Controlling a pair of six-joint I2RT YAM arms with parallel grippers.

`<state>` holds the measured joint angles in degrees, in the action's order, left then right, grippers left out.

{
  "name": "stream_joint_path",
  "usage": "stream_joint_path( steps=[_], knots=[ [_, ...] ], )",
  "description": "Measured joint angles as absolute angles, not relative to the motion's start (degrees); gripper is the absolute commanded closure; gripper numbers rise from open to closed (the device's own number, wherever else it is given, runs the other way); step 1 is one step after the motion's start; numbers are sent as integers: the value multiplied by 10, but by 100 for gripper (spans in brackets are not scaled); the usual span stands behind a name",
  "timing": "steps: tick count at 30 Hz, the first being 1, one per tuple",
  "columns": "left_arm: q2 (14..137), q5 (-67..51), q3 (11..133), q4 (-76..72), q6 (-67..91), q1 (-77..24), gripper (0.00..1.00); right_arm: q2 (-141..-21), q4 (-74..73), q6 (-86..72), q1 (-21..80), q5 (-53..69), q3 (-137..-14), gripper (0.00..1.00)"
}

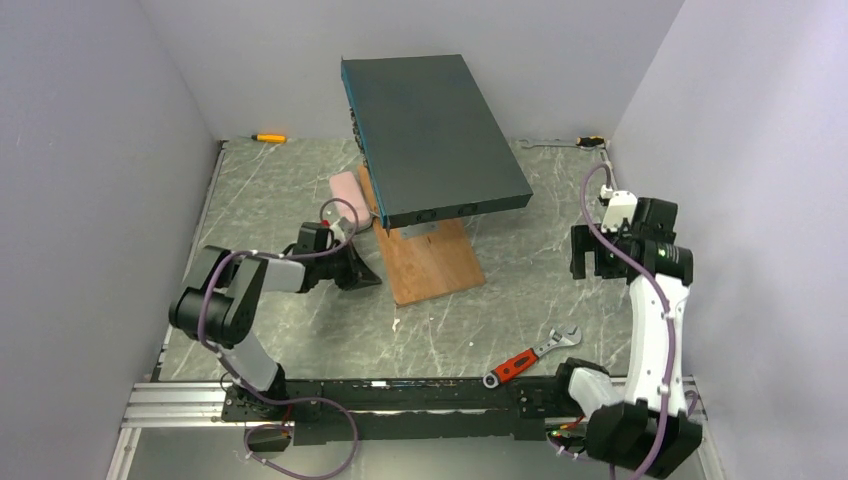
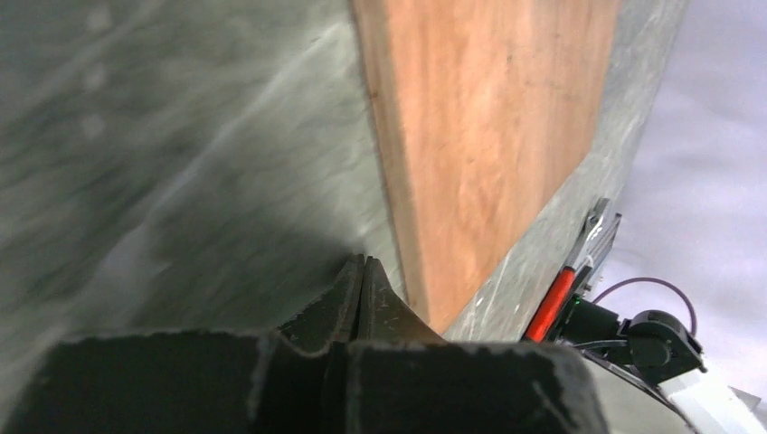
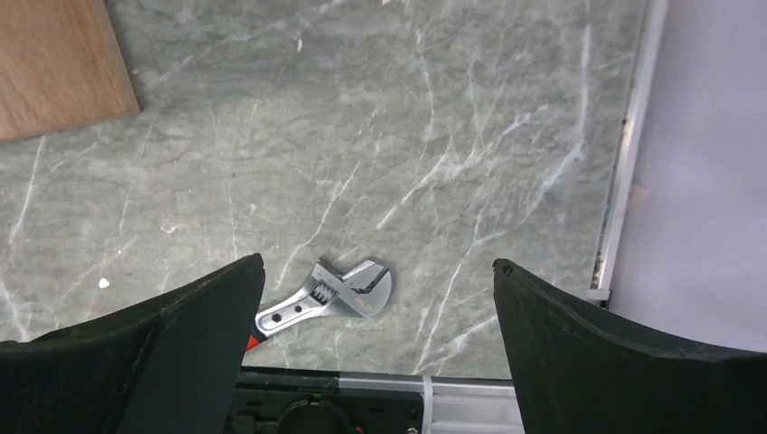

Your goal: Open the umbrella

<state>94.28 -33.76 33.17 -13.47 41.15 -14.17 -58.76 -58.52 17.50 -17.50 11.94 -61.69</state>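
The umbrella (image 1: 345, 187) lies folded as a pale pink bundle on the table, against the left edge of the dark teal box; its shaft and handle do not show. My left gripper (image 1: 372, 278) is low over the table in front of the umbrella, apart from it, at the left edge of the wooden board. Its jaws are pressed together with nothing between them, as the left wrist view (image 2: 362, 264) shows. My right gripper (image 1: 592, 268) hangs open and empty over the right side of the table. Its wrist view (image 3: 378, 264) shows bare table and a wrench.
A dark teal flat box (image 1: 435, 135) rests tilted over a wooden board (image 1: 432, 262) (image 2: 497, 136) (image 3: 54, 63). A red-handled wrench (image 1: 530, 355) (image 3: 336, 294) lies near the front edge. A yellow screwdriver (image 1: 268, 137) and another tool (image 1: 588, 141) lie at the back. Walls close in on three sides.
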Motion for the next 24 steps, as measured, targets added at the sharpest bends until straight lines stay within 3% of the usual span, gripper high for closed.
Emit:
stream_joint_path(
  steps=[8,24],
  knots=[
    [1028,-368,369,-223,497,-195,100,-468,-577,196,-175,125,-606,0],
    [1224,-467,553,-306,630,-299,100,-442,-653,271,-175,140,-597,0]
  ],
)
